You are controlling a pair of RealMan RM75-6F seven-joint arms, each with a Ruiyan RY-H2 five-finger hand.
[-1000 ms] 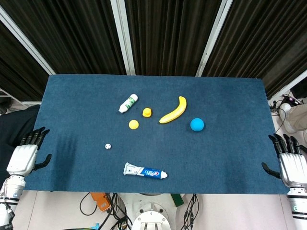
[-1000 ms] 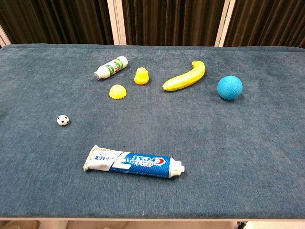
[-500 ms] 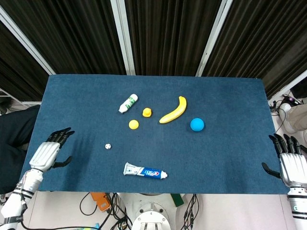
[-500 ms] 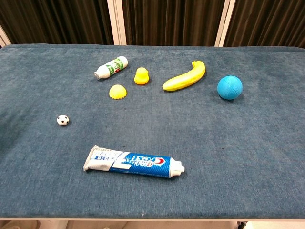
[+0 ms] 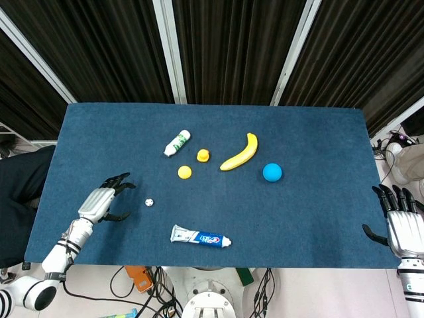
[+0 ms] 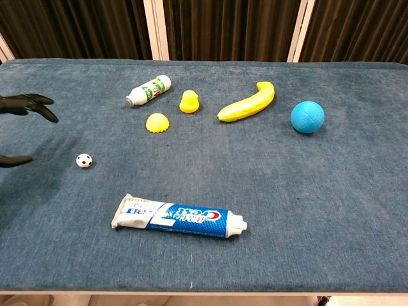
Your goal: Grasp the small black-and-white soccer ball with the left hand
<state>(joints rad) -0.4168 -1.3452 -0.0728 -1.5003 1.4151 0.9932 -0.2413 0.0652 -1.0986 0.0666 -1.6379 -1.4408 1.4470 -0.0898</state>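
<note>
The small black-and-white soccer ball (image 5: 150,202) (image 6: 84,160) lies on the blue table cloth, left of centre and near the front. My left hand (image 5: 103,199) hovers just left of the ball, fingers spread and empty, a short gap between its fingertips (image 6: 46,113) and the ball. Only those dark fingertips show at the left edge of the chest view. My right hand (image 5: 404,225) rests off the table's right front corner, fingers apart, holding nothing.
A toothpaste tube (image 5: 200,236) lies in front of the ball. Behind it sit a yellow half-dome (image 5: 184,172), a small bottle (image 5: 177,144), a yellow duck (image 5: 203,155), a banana (image 5: 241,152) and a blue ball (image 5: 272,172).
My left hand has moved right, from the table's left edge across the cloth to just beside the soccer ball, and its fingertips now enter the chest view. The right hand has not moved.
</note>
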